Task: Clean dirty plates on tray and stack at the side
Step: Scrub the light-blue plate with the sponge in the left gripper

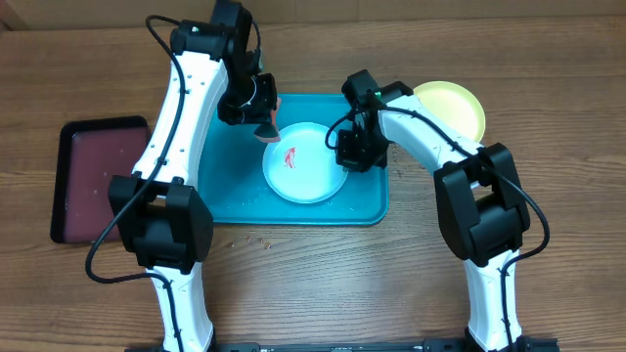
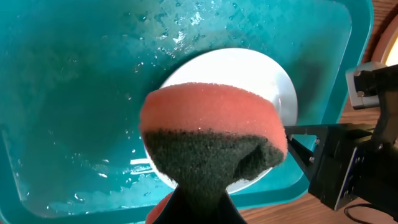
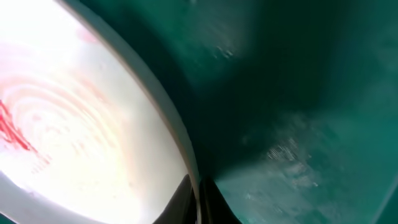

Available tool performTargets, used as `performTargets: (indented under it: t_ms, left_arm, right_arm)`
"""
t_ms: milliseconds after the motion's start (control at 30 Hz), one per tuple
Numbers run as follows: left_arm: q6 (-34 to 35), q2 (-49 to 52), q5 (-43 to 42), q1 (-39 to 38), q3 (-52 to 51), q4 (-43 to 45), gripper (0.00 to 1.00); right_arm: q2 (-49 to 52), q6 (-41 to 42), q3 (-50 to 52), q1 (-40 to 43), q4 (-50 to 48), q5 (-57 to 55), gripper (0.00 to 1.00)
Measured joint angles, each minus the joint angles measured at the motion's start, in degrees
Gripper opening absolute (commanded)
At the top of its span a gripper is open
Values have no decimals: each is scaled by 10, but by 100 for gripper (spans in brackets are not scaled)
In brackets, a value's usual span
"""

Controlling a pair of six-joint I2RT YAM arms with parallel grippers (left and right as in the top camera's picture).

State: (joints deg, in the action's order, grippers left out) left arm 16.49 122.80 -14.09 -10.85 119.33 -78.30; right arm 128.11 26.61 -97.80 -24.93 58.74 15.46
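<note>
A pale plate [image 1: 311,174], white to pale blue, lies in the teal tray [image 1: 230,191] with a red smear [image 1: 290,156] on it. My left gripper [image 1: 262,119] is shut on an orange sponge [image 2: 211,118] with a dark scouring side, held well above the plate's far-left rim. My right gripper [image 3: 198,202] is shut on the plate's right rim [image 3: 180,143]; it also shows in the overhead view [image 1: 350,156]. The yellow-green plate [image 1: 455,106] lies on the table right of the tray. A third plate is not in view.
A dark maroon tray [image 1: 98,181] sits on the table to the left. The teal tray floor [image 2: 74,93] is wet with droplets. Small crumbs lie on the wood in front of the tray.
</note>
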Motion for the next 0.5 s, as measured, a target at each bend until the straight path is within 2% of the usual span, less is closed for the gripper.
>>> performTargets:
  t_ms: [333, 500]
  left_arm:
    - [1, 0, -2, -43, -144, 127, 4]
    - [37, 0, -3, -53, -192, 182, 4]
  right_arm:
    - [0, 1, 1, -19, -55, -16, 4]
    - [0, 1, 1, -42, -62, -24, 4]
